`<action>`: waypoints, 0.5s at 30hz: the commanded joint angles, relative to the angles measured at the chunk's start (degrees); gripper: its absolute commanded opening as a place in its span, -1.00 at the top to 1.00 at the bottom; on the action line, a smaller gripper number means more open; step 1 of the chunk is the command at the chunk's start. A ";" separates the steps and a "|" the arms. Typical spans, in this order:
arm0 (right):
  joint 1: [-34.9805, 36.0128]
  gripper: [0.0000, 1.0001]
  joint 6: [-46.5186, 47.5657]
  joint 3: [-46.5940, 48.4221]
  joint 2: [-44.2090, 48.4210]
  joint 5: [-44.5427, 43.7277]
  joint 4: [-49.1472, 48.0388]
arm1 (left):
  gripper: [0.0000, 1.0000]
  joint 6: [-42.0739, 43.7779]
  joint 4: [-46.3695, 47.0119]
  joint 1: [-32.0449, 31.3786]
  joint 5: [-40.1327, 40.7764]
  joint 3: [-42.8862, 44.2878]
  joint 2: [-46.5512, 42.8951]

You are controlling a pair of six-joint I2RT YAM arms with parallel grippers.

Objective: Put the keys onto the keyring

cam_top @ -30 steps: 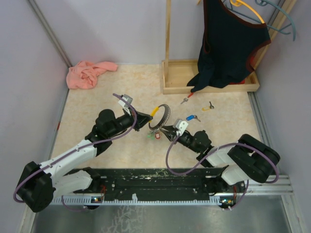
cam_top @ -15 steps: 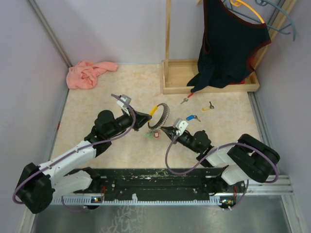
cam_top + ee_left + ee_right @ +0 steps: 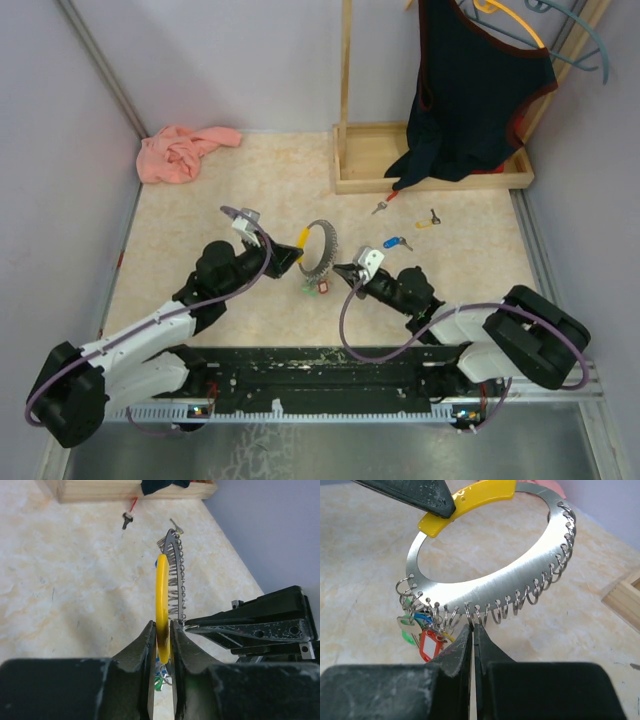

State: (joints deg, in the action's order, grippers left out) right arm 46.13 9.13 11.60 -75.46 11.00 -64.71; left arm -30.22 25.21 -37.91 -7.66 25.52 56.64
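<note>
Nearest, at the right gripper (image 3: 472, 630): pressed fully together, no gap, tips just under the row of small wire loops along the keyring (image 3: 485, 587). Cannot tell whether nipping a loop or merely touching one. Probably set there to steady the ring or single out a loop for threading. A little further, at the left gripper (image 3: 162, 630): closed onto the ring's yellow segment, pinching it from both sides. Holds the keyring on edge and raised off the worktop (image 3: 200, 230), loops turned toward the other arm, seemingly to present them for work. Hanging from the ring's low end: a bunch of green, red and yellow tags (image 3: 318, 287), in the air above the surface. Beyond the right gripper, loose on the worktop and apart from the ring, none threaded by the look of it: blue key (image 3: 392, 242) closest, yellow key (image 3: 428, 222) further right, red key (image 3: 384, 203) just before the wooden frame (image 3: 360, 185). Furthest back: dark garment (image 3: 470, 90) hanging over the frame, pink cloth (image 3: 185, 152) crumpled in the left corner.
</note>
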 commanded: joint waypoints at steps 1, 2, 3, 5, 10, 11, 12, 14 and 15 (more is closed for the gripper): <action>0.67 1.00 1.33 3.52 1.24 2.09 1.27 | 0.48 -5.19 3.65 -0.19 2.31 -4.70 -1.08; 0.63 1.00 1.29 3.85 1.01 2.62 1.76 | 0.45 -6.00 4.55 -0.22 2.46 -6.17 -1.16; 0.66 1.00 1.33 4.26 0.64 3.15 2.61 | 0.42 -6.75 5.64 -0.18 2.74 -7.50 -1.38; 0.63 1.00 1.64 5.13 -0.72 4.52 3.88 | 0.31 -8.20 8.05 -0.19 3.55 -10.44 -1.66; 0.63 1.00 1.62 7.21 -5.00 7.54 4.65 | 0.12 -10.26 11.81 -0.15 4.61 -15.80 -1.82; 0.56 1.00 1.49 7.67 -6.13 8.31 4.82 | 0.06 -10.42 11.87 -0.15 4.97 -16.34 -1.71; 0.54 1.00 1.30 8.18 -7.16 9.14 4.85 | 0.00 -10.55 11.80 -0.15 5.27 -16.89 -1.65; 0.54 1.00 1.06 9.19 -8.95 10.61 5.24 | -0.13 -10.65 11.64 -0.06 6.15 -17.96 -1.74; 0.56 1.00 1.00 9.81 -9.74 11.19 5.59 | -0.18 -10.51 11.36 -0.06 6.76 -18.66 -2.02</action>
State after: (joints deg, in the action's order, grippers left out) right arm 46.13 10.44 17.45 -83.02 17.78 -57.17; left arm -39.44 32.77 -37.89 -3.31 8.60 55.88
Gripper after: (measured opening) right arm 0.007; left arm 0.551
